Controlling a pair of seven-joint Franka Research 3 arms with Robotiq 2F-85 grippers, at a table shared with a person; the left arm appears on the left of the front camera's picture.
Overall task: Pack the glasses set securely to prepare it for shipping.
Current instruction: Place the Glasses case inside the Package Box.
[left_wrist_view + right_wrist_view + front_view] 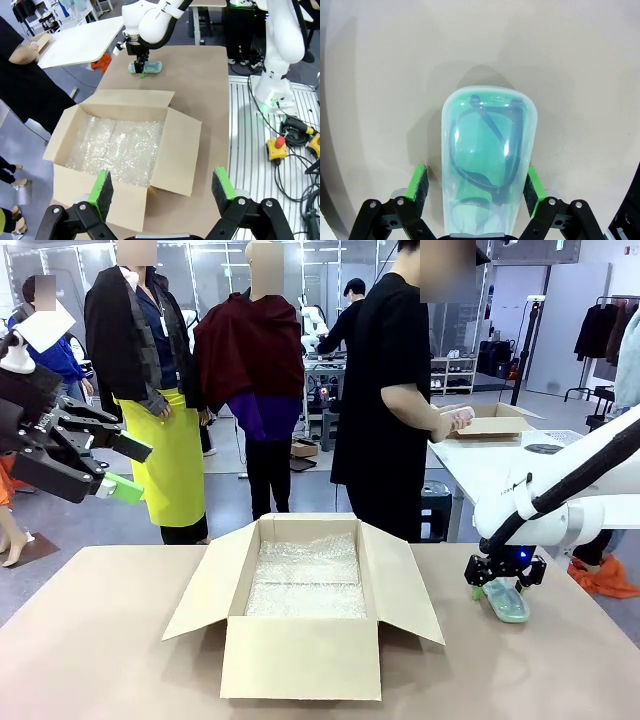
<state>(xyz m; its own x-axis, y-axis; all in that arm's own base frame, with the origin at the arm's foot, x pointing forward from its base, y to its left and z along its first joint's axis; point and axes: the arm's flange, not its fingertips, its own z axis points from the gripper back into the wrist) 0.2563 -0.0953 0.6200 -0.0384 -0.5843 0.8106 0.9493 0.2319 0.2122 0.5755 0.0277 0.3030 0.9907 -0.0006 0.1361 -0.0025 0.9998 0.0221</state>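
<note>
Seen from between the arms, the right pincer (pixel 497 592) is down on the tan tabletop (pixel 100 640), its tips set over the mint-green rounded plastic pack of eyeglasses (pixel 510 605), which lies flat directly beneath it. Off to that pincer's side stands the open brown cardboard box (pixel 300 655), its floor lined with a clear bubble-wrap sheet (pixel 305 585). The left pincer (pixel 125 465) hangs high above the table's edge, spread wide and carrying nothing.

Looking down the left arm's wrist, the left pincer (pixel 162 187) shows its green pads (pixel 102 187) far apart, with the box (pixel 182 150) right below and just ahead of them. Beyond the box, the right pincer (pixel 140 67) stands over the pack (pixel 150 66).

From the right arm's wrist, the pack (pixel 487 145) runs lengthwise between the fingers, dark frames (pixel 470 175) showing through its lid. One green pad (pixel 418 182) stands a little clear of the pack's side, and the other looks to be at its edge. I cannot tell whether the grip has bitten.

To my eye this is the pick-up of the first pack. Next it should need a firm but gentle squeeze across the slick, narrow sides, a straight lift, then a carry over the near flap to lay the pack flat on the bubble wrap.
</note>
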